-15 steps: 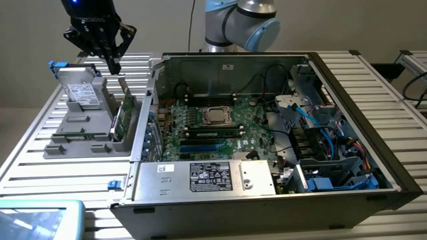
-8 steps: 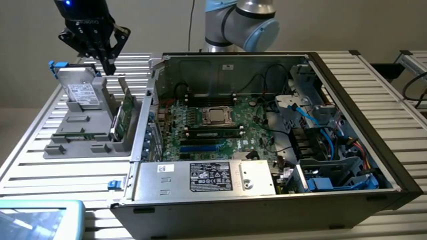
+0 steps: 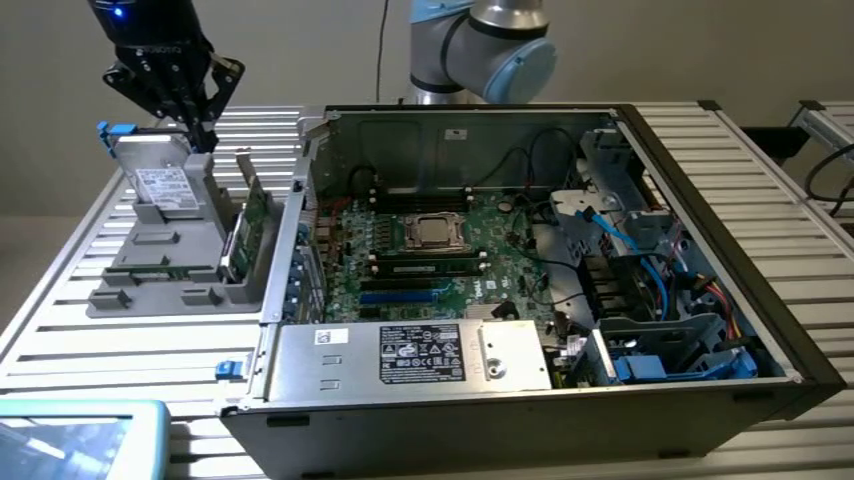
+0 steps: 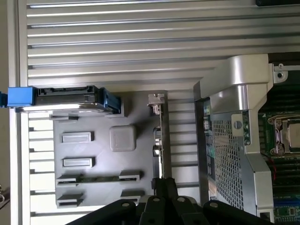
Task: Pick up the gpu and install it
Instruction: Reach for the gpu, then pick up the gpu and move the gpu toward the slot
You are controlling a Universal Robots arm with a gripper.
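Above the grey holder (image 3: pixel 147 275) (image 4: pixel 140 154) on the counter (image 3: pixel 134 350): gripper (image 3: pixel 203 135) (image 4: pixel 164 183) with fingers pressed together, holding nothing.
The gpu (image 3: pixel 250 225) (image 4: pixel 164 140) stands on edge in the holder slot nearest the open computer case (image 3: pixel 441 125); a hard drive (image 3: pixel 167 185) leans in the same holder. In the wrist view the gripper lines up with the card's edge.

A plain, pale grey-beige wall (image 3: pixel 307 60) stood behind the workspace, bare and evenly lit. The tabletop (image 3: pixel 147 350) was built of silvery ribbed aluminium slats running side to side, catching soft, diffuse light with no hard shadows. Past its edge at the exterior view's left lay a pale floor (image 3: pixel 34 255). Beyond its far corner at the exterior view's right stood another aluminium frame (image 3: pixel 825 125).
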